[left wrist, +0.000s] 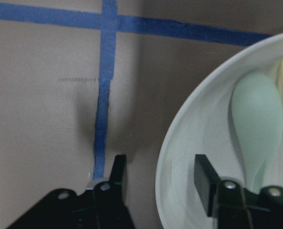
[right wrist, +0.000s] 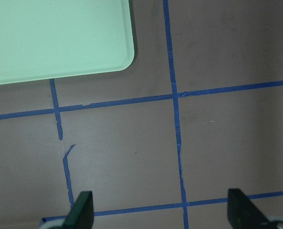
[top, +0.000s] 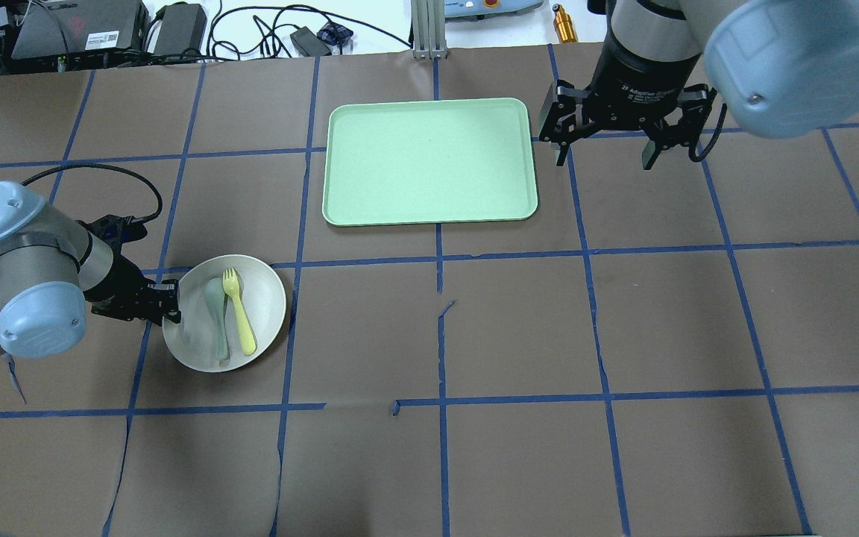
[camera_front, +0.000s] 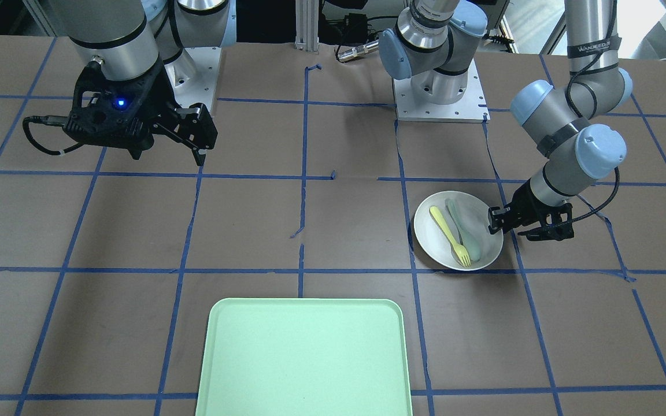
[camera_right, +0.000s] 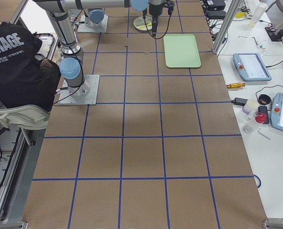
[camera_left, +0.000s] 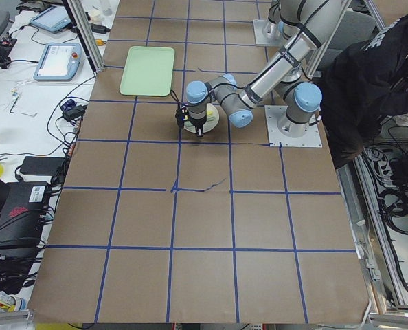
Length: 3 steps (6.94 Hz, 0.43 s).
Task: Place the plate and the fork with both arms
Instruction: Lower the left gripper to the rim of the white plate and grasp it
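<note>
The white plate (camera_front: 432, 238) lies on the table on my left side, and also shows in the overhead view (top: 267, 298). The pale-yellow fork (camera_front: 450, 235) and a grey-green spoon (camera_front: 465, 231) lie side by side in it. My left gripper (camera_front: 492, 222) is low at the plate's outer rim. In the left wrist view the gripper (left wrist: 160, 174) is open, one finger outside the rim and one finger inside, over the plate (left wrist: 189, 143). My right gripper (top: 605, 158) is open and empty, held high beside the tray.
A mint-green rectangular tray (top: 429, 160) lies at the table's far middle, also in the front view (camera_front: 304, 358). Blue tape lines grid the brown table. The arm bases stand at the robot's edge. A person sits by the robot in the side views.
</note>
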Available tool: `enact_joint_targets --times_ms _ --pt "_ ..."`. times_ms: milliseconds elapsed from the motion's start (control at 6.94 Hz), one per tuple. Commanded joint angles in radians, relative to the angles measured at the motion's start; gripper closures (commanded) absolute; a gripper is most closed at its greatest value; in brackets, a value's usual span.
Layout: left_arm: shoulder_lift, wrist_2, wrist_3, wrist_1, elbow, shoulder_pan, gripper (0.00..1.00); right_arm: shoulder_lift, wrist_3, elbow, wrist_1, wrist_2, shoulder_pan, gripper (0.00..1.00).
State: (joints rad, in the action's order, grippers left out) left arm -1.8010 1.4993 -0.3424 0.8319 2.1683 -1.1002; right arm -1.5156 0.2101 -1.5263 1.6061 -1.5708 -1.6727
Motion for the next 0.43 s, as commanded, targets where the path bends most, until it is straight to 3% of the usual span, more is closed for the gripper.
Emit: enact_joint_targets --times_ms 0,288 --pt "-0.008 0.001 -0.010 0.003 -0.008 -0.001 1.00 0.000 0.000 0.000 0.000 0.000 0.001 0.00" --pt "-0.006 -0.014 -0.006 0.021 -0.033 -0.009 1.00 0.000 -0.002 0.003 0.000 -0.002 0.001 0.00"
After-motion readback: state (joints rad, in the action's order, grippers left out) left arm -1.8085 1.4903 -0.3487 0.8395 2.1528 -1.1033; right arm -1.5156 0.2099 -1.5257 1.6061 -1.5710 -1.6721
